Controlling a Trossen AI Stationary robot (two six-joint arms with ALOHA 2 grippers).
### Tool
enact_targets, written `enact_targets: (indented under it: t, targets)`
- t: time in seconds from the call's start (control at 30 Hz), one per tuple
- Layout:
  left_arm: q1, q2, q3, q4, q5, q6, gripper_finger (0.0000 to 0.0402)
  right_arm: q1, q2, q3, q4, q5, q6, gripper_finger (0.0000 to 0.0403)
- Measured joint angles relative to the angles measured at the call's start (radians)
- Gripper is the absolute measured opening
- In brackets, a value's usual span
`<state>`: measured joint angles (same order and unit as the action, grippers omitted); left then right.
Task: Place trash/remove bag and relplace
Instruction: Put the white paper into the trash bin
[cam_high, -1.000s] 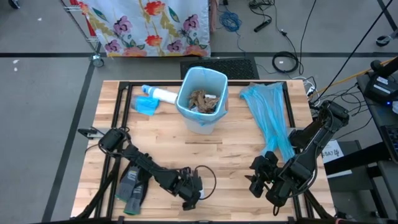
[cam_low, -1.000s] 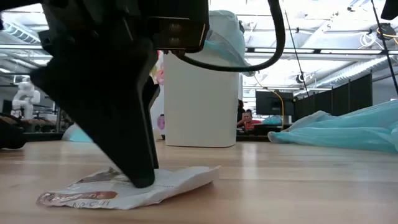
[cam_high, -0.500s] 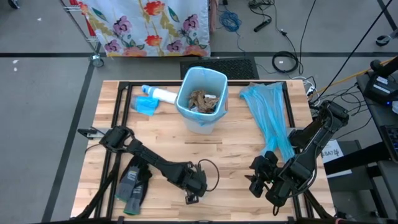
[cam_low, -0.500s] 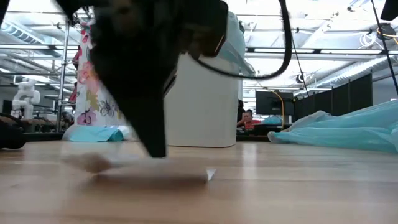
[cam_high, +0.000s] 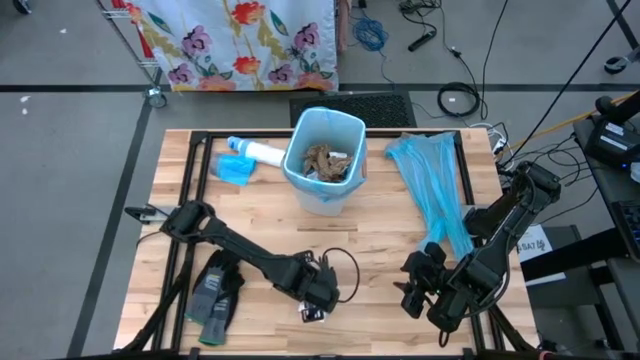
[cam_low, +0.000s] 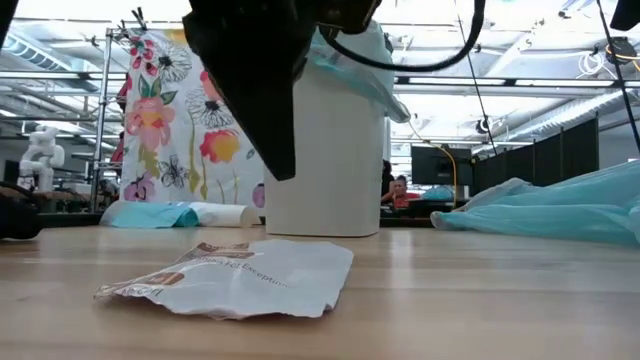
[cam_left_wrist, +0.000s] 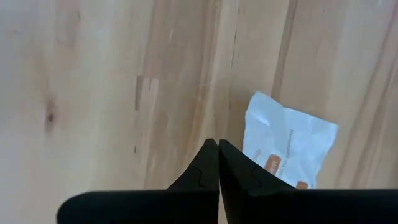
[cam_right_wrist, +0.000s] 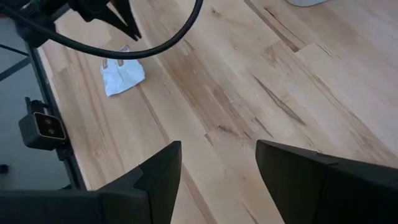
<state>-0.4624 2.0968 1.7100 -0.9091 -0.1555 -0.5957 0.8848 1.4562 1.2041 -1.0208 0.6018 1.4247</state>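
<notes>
From above, your left gripper (cam_high: 318, 297) sat near the front edge of the tabletop (cam_high: 380, 250), about midway along it, with a white wrapper (cam_high: 312, 314) showing just beside its tip on the front side; a second earlier that gripper had been lower and further left, directly over the wrapper. The bin (cam_high: 324, 160), lined with a blue bag and already holding brown paper wads (cam_high: 326, 160), stood toward the back edge, well apart from the wrapper, and your right gripper (cam_high: 418, 284) waited near the front right corner. At tabletop height, the wrapper (cam_low: 235, 280) lay flat and free on the wood while the left fingers (cam_low: 262, 100) hung above it, clear of it; a second before, they had been pressed down onto it. Through the left wrist camera, the left fingers (cam_left_wrist: 211, 174) were pinched tight together with nothing between them, and the wrapper (cam_left_wrist: 287, 149) lay off to one side on the tabletop. Through the right wrist camera, the right fingers (cam_right_wrist: 158, 180) stood wide apart and empty, with the wrapper (cam_right_wrist: 122, 76) far off by the left arm. You closed and lifted, but the wrapper stayed behind, so the grasp looks to have missed; that piece of trash is not yet on its way to the bin and probably needs another try.
</notes>
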Motion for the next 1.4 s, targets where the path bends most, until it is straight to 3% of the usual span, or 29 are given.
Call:
enact_targets:
  t: [0.37,0.57,0.77,0.97,1.23,1.4]
  targets:
    - [-0.085,-0.056,-0.018,0.011,-0.169,-0.050,0.0000,0.000,0.005,0.000,0.045,0.000,-0.005,0.0199]
    - [-0.096,-0.258,-0.140,0.067,-0.227,-0.039,0.0000,0.000,0.059,0.000,0.069,0.000,0.004,0.0199]
    - [-0.099,-0.515,-0.298,0.261,-0.231,0.080,0.0000,-0.012,0.158,-0.001,0.204,-0.008,-0.033,0.0199]
    - [-0.104,-0.689,-0.528,0.401,-0.211,0.094,0.0000,-0.104,0.246,-0.001,0.377,-0.155,-0.206,0.0199]
    - [-0.141,-0.815,-0.847,0.676,-0.194,0.025,0.0000,-0.278,0.357,-0.001,0.709,-0.392,-0.506,0.0199]
    - [-0.163,-0.852,-0.963,0.696,-0.188,-0.042,0.0000,-0.364,0.425,0.005,0.860,-0.509,-0.627,0.0199]
